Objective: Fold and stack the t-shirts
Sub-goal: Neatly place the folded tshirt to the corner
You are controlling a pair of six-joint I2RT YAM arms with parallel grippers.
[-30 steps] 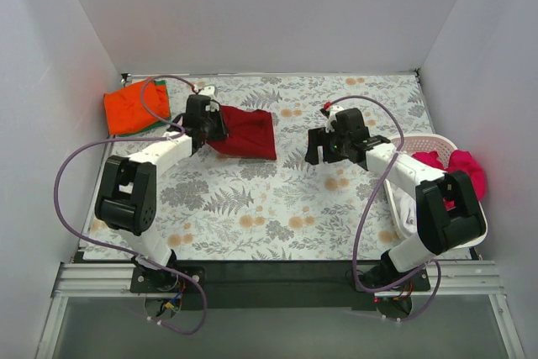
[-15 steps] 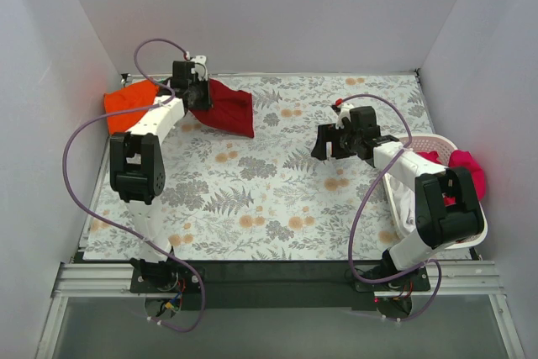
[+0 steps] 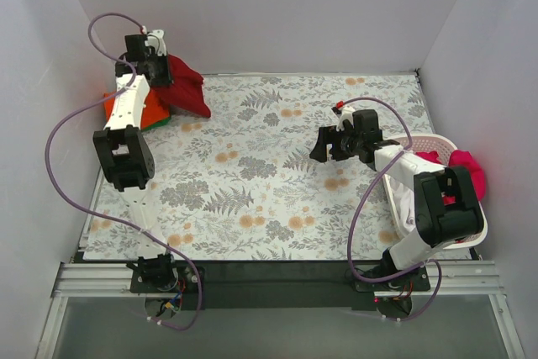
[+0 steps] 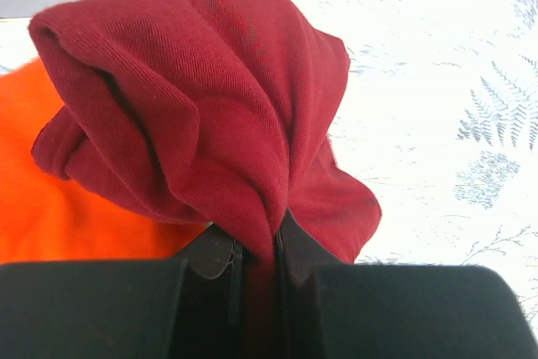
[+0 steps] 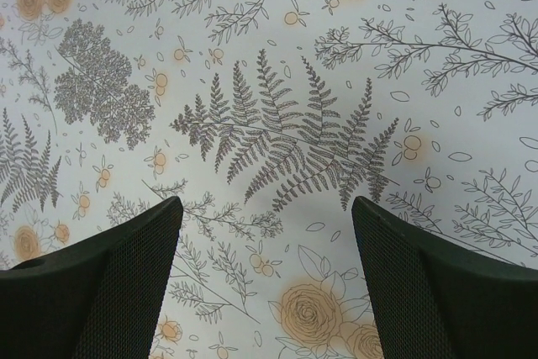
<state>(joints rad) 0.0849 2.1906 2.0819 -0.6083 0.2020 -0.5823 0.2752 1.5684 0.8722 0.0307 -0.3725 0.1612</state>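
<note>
My left gripper (image 3: 160, 69) is raised at the far left corner, shut on the dark crimson t-shirt (image 3: 187, 88), which hangs bunched from its jaws. In the left wrist view the crimson t-shirt (image 4: 202, 115) fills the middle, pinched at my left gripper (image 4: 259, 251). Below it lies the folded orange t-shirt (image 4: 50, 216), seen from above as the orange t-shirt (image 3: 153, 111) with a green one (image 3: 156, 122) showing at its edge. My right gripper (image 3: 328, 142) hovers open over bare cloth right of centre, and the right wrist view shows my right gripper (image 5: 267, 208) with nothing between its fingers.
A white laundry basket (image 3: 437, 142) at the right edge holds a magenta-pink t-shirt (image 3: 464, 167) and a white one (image 3: 405, 208). The floral tablecloth (image 3: 269, 191) covers the table. White walls close in the back and both sides.
My left arm has swung the crimson t-shirt from mid-table up and left until it hangs over the orange pile. The right gripper has barely shifted.
</note>
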